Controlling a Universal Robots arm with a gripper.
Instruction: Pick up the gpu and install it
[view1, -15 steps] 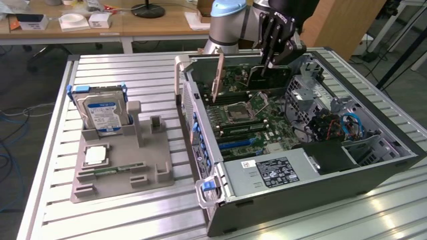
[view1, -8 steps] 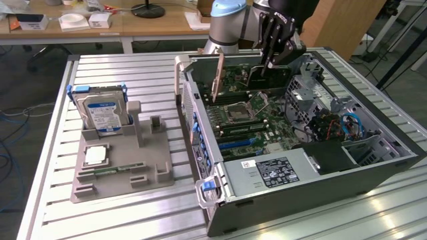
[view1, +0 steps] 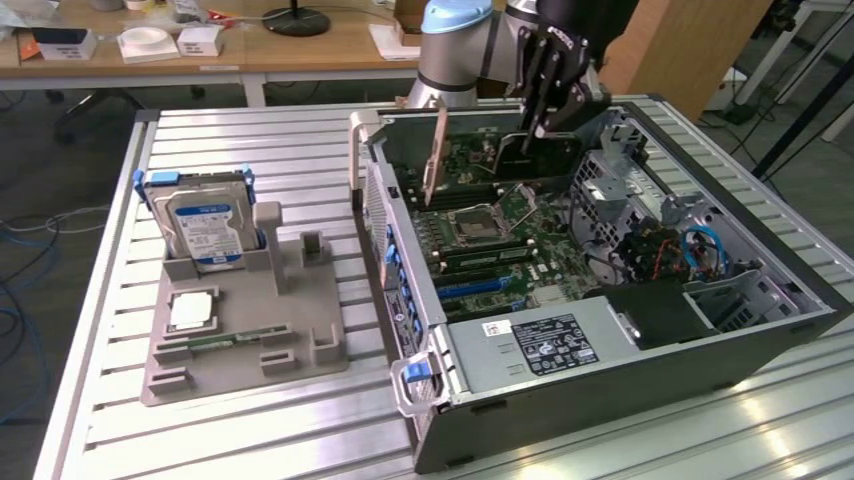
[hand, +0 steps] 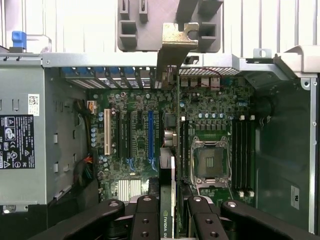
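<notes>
Exterior view: an open computer case (view1: 601, 390) is laid on its side toward the edge of the slatted counter (view1: 240, 430) on the exterior view's right. Inside the case's far end, the gpu (view1: 461, 160) is gripped upright over the motherboard (view1: 521, 240) by the end effector (view1: 541, 110), whose fingers are partly closed on the card.

Wrist view: the gpu is seen edge-on between the fingers (hand: 145, 220). Its silver bracket (hand: 177, 42) is at the case's rear wall, and its edge lies between the blue slot (hand: 150, 132) and the processor socket (hand: 210, 160). The card is best kept vertical, lined up over its slot with the bracket matched to the rear opening, and pressed straight and evenly.
</notes>
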